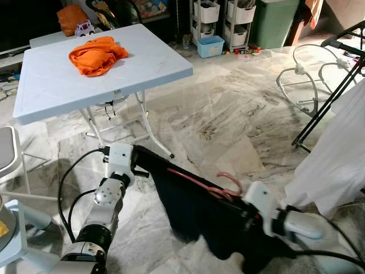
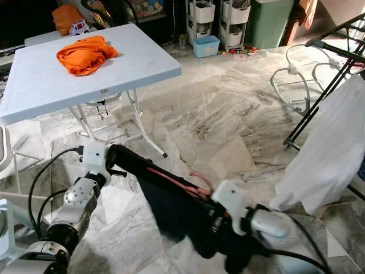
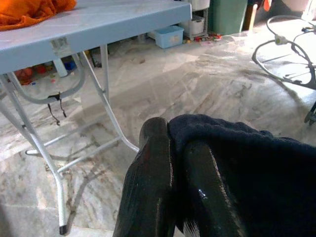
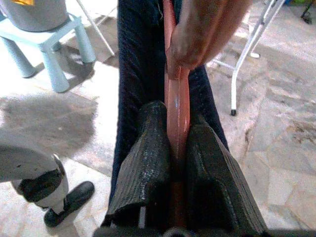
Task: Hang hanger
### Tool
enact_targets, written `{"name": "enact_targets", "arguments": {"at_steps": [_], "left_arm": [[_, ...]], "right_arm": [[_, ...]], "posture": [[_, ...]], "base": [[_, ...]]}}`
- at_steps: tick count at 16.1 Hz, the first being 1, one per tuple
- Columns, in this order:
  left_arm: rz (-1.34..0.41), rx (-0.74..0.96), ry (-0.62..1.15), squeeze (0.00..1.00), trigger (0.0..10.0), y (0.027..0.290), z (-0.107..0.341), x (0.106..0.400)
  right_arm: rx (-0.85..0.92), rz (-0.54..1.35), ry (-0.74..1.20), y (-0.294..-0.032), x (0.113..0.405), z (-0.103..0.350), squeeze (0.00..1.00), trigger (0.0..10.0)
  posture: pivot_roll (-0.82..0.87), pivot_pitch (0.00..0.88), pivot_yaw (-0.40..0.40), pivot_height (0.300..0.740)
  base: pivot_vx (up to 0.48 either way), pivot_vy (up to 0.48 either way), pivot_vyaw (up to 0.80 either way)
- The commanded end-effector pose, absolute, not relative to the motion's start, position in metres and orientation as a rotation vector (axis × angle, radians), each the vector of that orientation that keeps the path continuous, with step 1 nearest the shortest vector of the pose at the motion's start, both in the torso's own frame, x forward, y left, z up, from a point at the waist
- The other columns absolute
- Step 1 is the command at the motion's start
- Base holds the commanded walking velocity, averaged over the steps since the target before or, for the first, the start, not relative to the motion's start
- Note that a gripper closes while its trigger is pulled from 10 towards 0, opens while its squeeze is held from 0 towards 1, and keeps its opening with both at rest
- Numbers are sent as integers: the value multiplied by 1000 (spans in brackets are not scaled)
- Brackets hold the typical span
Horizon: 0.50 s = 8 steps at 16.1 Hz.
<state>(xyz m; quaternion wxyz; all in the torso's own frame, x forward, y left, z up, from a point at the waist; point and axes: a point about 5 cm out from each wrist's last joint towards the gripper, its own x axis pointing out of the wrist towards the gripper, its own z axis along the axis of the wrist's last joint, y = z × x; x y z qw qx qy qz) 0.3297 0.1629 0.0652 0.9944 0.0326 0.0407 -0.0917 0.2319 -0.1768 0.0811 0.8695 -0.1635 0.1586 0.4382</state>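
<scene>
Right gripper was clamped on the pink hanger at lower centre of frame, and your left gripper pinched the dark garment draped over it. Drying rack stood well apart at right; walking there, you risked the trailing cloth sliding off the hanger or snagging.

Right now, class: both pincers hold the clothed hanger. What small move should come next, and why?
Probably lift and swing it right toward the drying rack. The right pincer clamps the pink hanger, the left pincer pinches the dark garment, and both are well above the floor.
</scene>
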Motion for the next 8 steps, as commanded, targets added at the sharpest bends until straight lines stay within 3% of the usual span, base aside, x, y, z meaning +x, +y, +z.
{"name": "enact_targets", "arguments": {"at_steps": [1,8], "left_arm": [[-56,64,47,0,0,193,80,337],[-72,29,146,0,0,189,60,330]], "right_arm": [[-330,897,411,-201,223,83,0,10000],[-152,942,233,-212,233,146,0,10000]], "posture": [[-224,23,76,740],[-232,26,75,740]], "base": [[0,0,0],[0,0,0]]}}
